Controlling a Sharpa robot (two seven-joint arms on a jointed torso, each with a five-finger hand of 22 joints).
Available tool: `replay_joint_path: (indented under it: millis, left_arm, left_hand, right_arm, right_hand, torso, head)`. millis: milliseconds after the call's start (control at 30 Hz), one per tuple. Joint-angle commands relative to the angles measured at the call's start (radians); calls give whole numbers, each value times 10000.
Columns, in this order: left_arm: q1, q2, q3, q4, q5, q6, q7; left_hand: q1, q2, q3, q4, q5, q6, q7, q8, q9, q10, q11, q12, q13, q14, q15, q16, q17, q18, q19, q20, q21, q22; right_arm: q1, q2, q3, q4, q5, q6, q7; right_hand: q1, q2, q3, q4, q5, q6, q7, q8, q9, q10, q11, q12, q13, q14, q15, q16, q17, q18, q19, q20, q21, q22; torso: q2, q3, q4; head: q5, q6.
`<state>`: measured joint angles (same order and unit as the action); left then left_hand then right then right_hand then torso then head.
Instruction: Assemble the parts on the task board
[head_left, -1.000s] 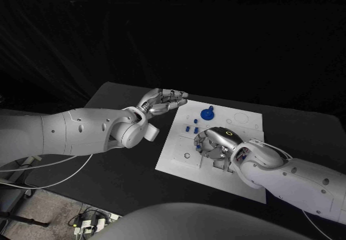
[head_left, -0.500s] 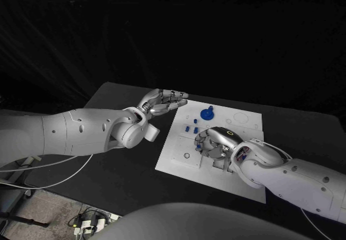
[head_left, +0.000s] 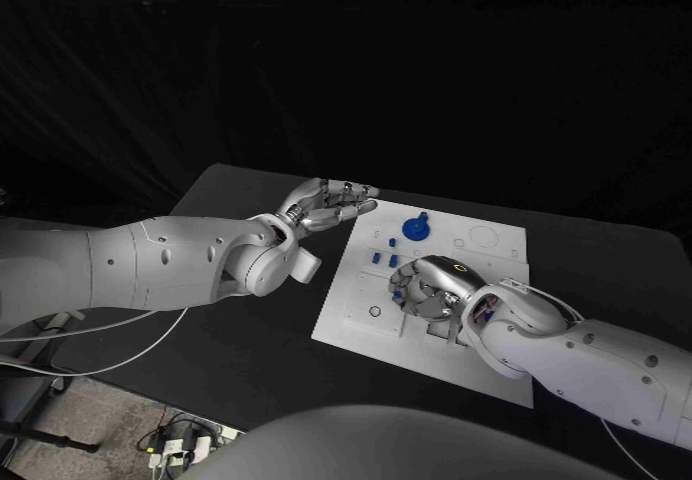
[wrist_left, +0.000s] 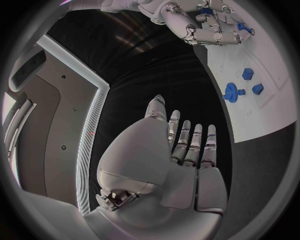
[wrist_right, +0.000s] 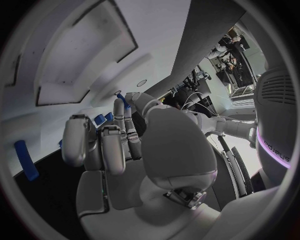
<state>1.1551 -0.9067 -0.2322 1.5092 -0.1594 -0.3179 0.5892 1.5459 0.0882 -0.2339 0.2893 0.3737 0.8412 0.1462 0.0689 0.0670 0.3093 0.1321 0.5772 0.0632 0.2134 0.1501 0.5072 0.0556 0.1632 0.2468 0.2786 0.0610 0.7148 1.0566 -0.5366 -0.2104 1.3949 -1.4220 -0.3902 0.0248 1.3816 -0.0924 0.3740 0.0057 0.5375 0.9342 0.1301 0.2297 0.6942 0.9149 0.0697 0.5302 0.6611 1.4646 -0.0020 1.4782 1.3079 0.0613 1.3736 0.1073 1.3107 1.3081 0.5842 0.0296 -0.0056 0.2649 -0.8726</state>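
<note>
Head view with both wrist views. The task board (head_left: 361, 300), a white plate, lay at the centre of the black table (head_left: 231, 330). The right hand (head_left: 430, 290) hung low over the board's middle, its back toward the head camera; in the right wrist view its fingers (wrist_right: 103, 142) were curled downward close to the board surface, with small blue parts (wrist_right: 100, 119) just beyond the fingertips. Whether a part was pinched between them could not be told. The left hand (head_left: 329, 206) hovered off the board, near its edge at about 10 o'clock from the board's centre; its fingers (wrist_left: 190, 145) were extended, lying side by side, and held nothing.

Progress, as a judgement: a blue gear-like part (head_left: 414, 228) sat on the board at about 12 o'clock, and several small blue pegs (head_left: 384, 258) stood or lay just at 11 o'clock of the right hand. Open holes and outlined recesses (head_left: 483, 238) remained visible toward 1 o'clock, and one loose blue piece (wrist_right: 23, 160) lay apart in the right wrist view, so the assembly appeared partly done, with several seats unfilled.

No brand, label or legible writing could be read on the board or the parts, but the name "sharpa" could be read on the right arm; a small lit ring (head_left: 459, 266) showed on the right hand's back.
</note>
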Motion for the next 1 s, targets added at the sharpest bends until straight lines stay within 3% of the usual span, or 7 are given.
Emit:
replay_joint_path:
  millis: [33, 600, 1000]
  left_arm:
    - [-4, 33, 8, 7, -51, 191, 31]
    - [-32, 42, 8, -18, -53, 225, 3]
    - [-67, 55, 8, -27, -54, 244, 5]
  left_hand:
    - [77, -14, 60, -5, 47, 15, 66, 10, 1, -30, 63, 30, -7, 9, 52, 34, 9, 191, 26, 33, 35, -2]
    - [110, -7, 66, -10, 57, 8, 69, 10, 1, -35, 66, 34, -8, 20, 64, 49, 10, 191, 44, 47, 40, -17]
    - [144, 3, 71, -11, 68, 0, 70, 9, 1, -42, 66, 37, -8, 40, 93, 77, 13, 192, 76, 56, 46, 0]
  right_arm:
    - [-33, 12, 2, -10, 56, 165, 110]
    - [-72, -1, 2, -43, -63, 186, 30]
    - [-97, 6, 1, -80, -319, 322, -237]
  right_hand:
    - [-36, 50, 41, 3, 48, 49, 29, -57, 17, 46, -1, -50, -9, 180, 68, -11, 997, 75, -35, 62, -14, 1722]
    - [-38, 42, 50, -9, 54, 17, 48, -114, 6, 37, 22, -116, -74, 114, 86, -74, 890, 106, -139, 73, -143, 1678]
    - [-45, 39, 59, -43, -23, -174, 72, -318, -46, -149, 63, -211, -146, -59, 131, -217, 657, 173, -385, 113, -425, 1585]
  torso:
    - [6, 0, -1]
    - [0, 0, -3]
    - [-2, 2, -1]
  head:
    - [12, 0]
    - [24, 0]
    - [43, 0]
